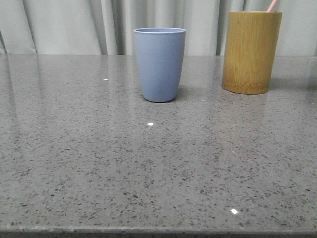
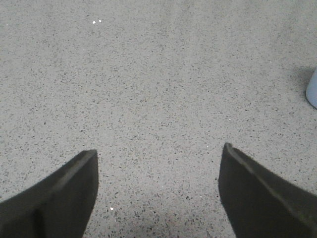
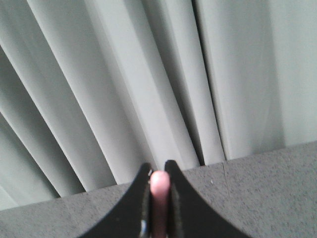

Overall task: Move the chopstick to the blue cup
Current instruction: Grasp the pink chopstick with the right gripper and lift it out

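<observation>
Front view: we see the chopstick (image 1: 272,5) rising from the bamboo holder (image 1: 251,52), right of the blue cup (image 1: 159,63) on the counter (image 1: 148,168). Right gripper (image 3: 159,174) jaws clamp the chopstick. Left gripper (image 2: 158,153) jaws stand apart above the counter.

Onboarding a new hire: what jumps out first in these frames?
The blue cup stands mid-table, with the bamboo holder to its right, a pink chopstick tip poking out of it. The right pincer is clamped on that chopstick; the left pincer hangs open over bare table.
</observation>
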`<move>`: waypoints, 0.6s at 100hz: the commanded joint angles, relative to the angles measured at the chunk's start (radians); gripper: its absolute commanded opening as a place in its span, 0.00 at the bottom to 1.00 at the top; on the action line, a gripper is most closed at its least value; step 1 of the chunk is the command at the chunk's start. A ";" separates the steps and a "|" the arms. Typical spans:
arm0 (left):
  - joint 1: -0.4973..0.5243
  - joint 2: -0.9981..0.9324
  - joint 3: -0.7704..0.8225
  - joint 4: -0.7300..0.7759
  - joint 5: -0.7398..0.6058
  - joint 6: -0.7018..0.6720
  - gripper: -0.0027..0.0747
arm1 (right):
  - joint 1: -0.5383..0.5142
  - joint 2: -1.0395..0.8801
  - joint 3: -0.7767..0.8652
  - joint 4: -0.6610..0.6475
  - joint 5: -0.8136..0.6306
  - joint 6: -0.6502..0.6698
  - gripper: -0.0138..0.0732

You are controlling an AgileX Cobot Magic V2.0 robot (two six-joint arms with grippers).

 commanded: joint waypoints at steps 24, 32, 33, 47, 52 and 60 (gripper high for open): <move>0.003 0.000 -0.025 -0.007 -0.069 -0.003 0.67 | -0.003 -0.083 -0.331 -0.111 0.301 -0.015 0.09; 0.003 0.000 -0.025 -0.007 -0.069 -0.003 0.67 | 0.010 -0.085 -0.418 -0.140 0.412 -0.015 0.09; 0.003 0.000 -0.025 -0.007 -0.069 -0.003 0.67 | 0.013 -0.085 -0.433 -0.143 0.435 -0.015 0.09; 0.003 0.000 -0.025 -0.007 -0.069 -0.003 0.67 | 0.064 -0.085 -0.537 -0.164 0.549 -0.015 0.09; 0.003 0.000 -0.025 -0.007 -0.069 -0.003 0.67 | 0.090 -0.085 -0.549 -0.161 0.556 -0.015 0.09; 0.003 0.000 -0.025 -0.007 -0.069 -0.003 0.67 | 0.138 -0.085 -0.551 -0.152 0.554 -0.015 0.09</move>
